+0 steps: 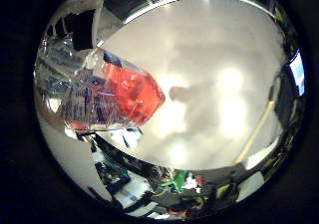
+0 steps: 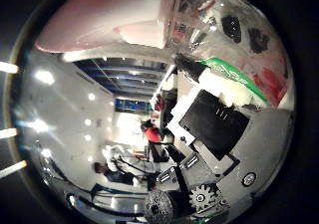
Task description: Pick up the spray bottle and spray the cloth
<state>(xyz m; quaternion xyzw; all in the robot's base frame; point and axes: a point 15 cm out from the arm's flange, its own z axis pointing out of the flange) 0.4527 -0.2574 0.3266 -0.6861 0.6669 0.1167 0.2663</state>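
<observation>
Little finger side palm view: spray bottle [image 1: 112, 97] with red liquid lies tilted close against the palm, well clear of the pale surface [image 1: 214, 59], evidently lifted for spraying; fingers [image 2: 214, 122] appear wrapped round it; cloth not visible.

so the surface [image 1: 224, 45] is pale and glossy, can't tell if it's a tabletop or the floor. bright light glare spots across it, plus a dim greyish shadow [image 1: 199, 102] mid-way. a yellowish strip [image 1: 256, 129] lies slanted near one edge
</observation>
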